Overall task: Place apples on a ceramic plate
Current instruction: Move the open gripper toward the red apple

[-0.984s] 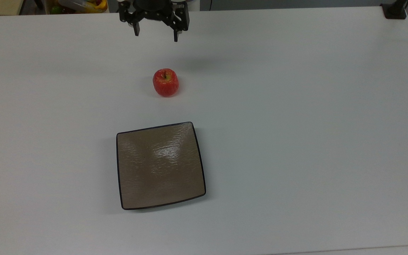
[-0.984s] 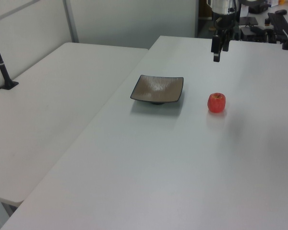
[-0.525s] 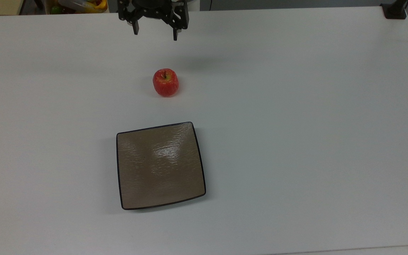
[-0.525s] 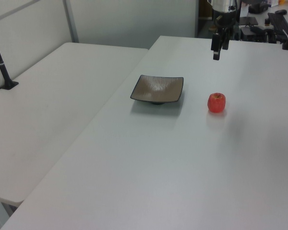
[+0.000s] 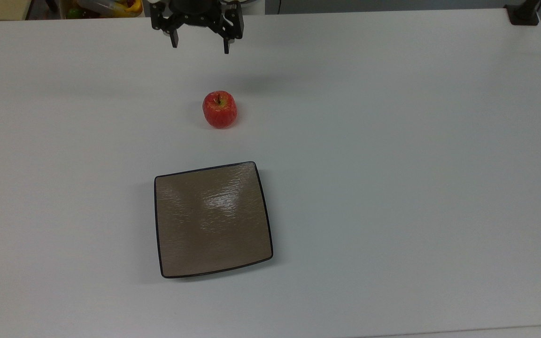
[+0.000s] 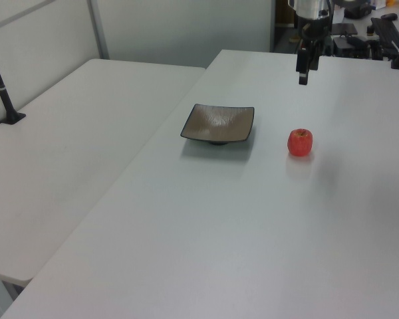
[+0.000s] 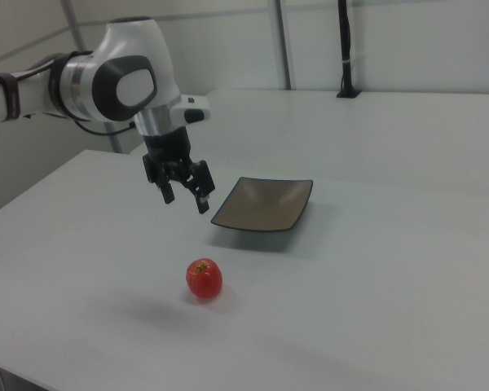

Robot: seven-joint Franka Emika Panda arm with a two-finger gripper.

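A small red apple (image 5: 220, 109) with a yellow-green patch at its stem rests on the white table, also seen as apple (image 6: 300, 142) and apple (image 7: 204, 278). The square brown plate (image 5: 172, 253) with a thin black rim lies bare below it in the top view; plate (image 6: 203, 127) and plate (image 7: 248, 216) show it from the sides. My gripper (image 5: 200, 46) hangs open in the air above the table, beyond the apple at the top view's upper edge, with nothing between its fingers. It appears as gripper (image 6: 304, 74) and gripper (image 7: 185, 199) too.
The white table (image 5: 392, 164) spreads wide around both objects. A second white table (image 6: 66, 159) adjoins it on the left view's left. A black post (image 5: 524, 14) stands at the top view's upper right corner. Coloured items (image 5: 106, 7) lie beyond the table's far edge.
The gripper has shifted slightly toward the top view's left and upper edge, staying open. Apple and plate have not moved.
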